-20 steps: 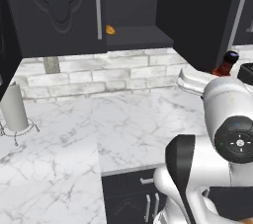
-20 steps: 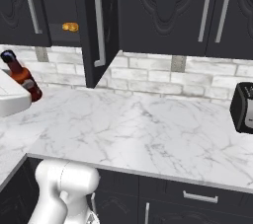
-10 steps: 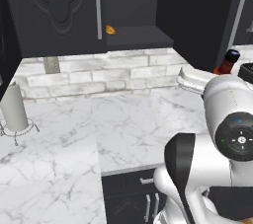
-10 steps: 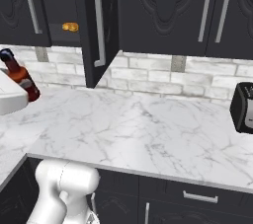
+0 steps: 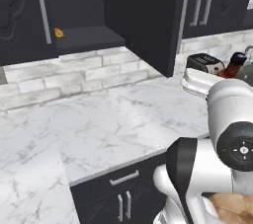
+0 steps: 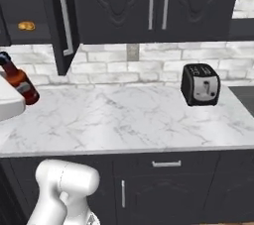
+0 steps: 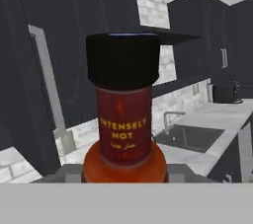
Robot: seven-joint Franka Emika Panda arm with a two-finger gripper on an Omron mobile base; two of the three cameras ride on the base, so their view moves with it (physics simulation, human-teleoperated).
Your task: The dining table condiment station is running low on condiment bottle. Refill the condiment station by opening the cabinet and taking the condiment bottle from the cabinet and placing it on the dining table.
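Marble desk (image 6: 124,115) and brick wall have slid left across both base views since the earlier pictures, so the base has driven or turned; the black toaster (image 6: 200,84) now sits nearer the middle. The cabinet (image 5: 148,25) door stands open. The condiment bottle (image 6: 19,79) stays tilted above the desk at the arm's tip. In the hand view it rises directly in front of the end effector, cap up, apparently gripped, though the fingertips are hidden.
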